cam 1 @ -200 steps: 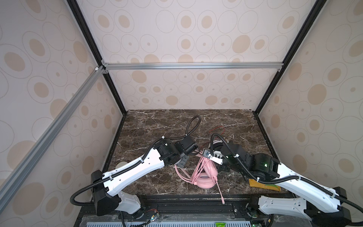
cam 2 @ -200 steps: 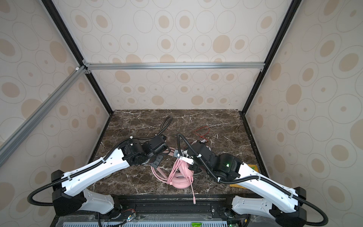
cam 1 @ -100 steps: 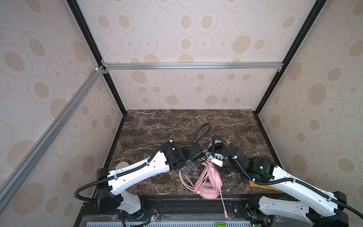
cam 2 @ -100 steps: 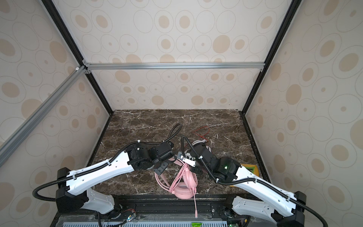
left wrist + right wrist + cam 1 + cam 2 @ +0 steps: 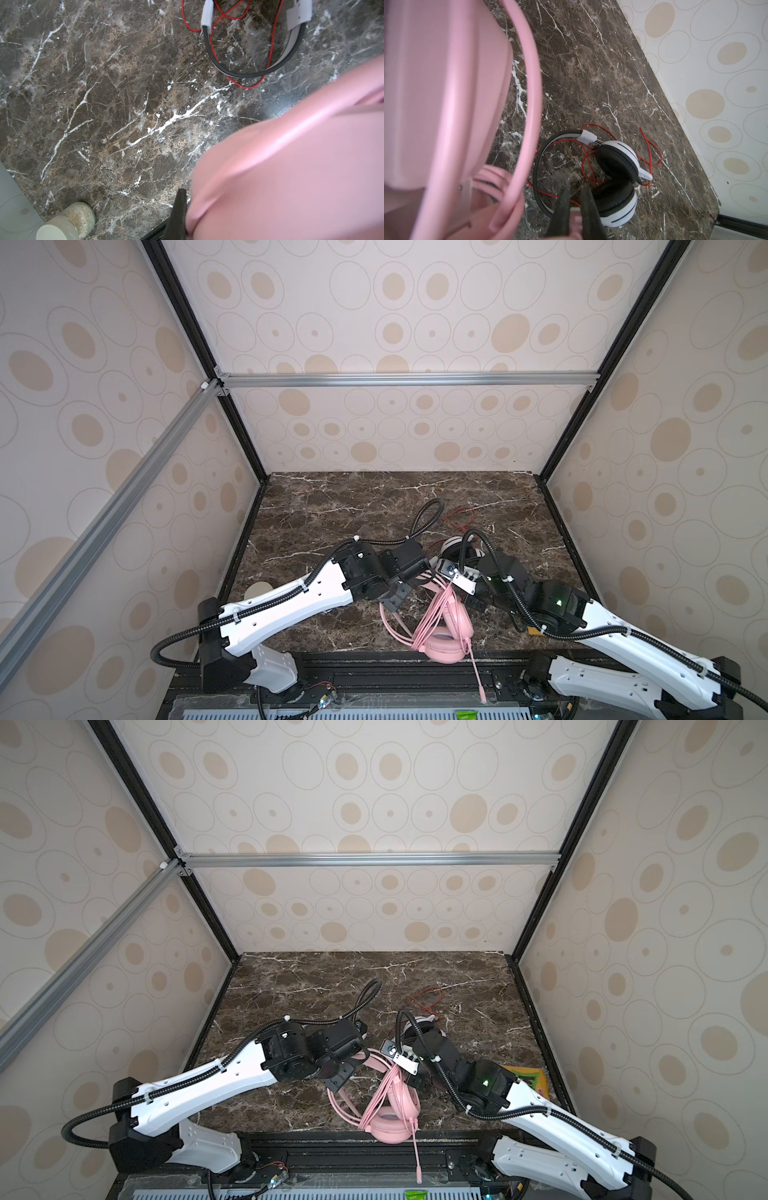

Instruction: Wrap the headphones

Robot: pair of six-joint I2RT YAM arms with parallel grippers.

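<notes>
While its ear cup hangs in the air at the near edge of the dark marble surface (image 5: 332,506), the pink headset (image 5: 442,649) slants up toward the middle, where both arms meet over it. A thin pink strand hangs past that near edge. A loop of pink cable (image 5: 390,624) hangs in the air just left of the cup, and more strands run from the cup up to the arms.

The left gripper (image 5: 181,197) is pressed together on the pink headset; only one dark finger shows against blurred pink in the left wrist view. The right gripper (image 5: 575,190) is nearly closed, its two fingers pinching a sliver of pink, and whether that is cable or band cannot be told.

A jar (image 5: 68,222) of pale grains stands by the left wall, well apart. A yellow-green packet (image 5: 525,1077) lies partly under the right arm.

Just beyond the grippers, the white headset (image 5: 623,216) lies on its side, black pads together. Its red cable (image 5: 652,149) tangles loosely through and behind it, toward the spotted back wall (image 5: 395,435).
</notes>
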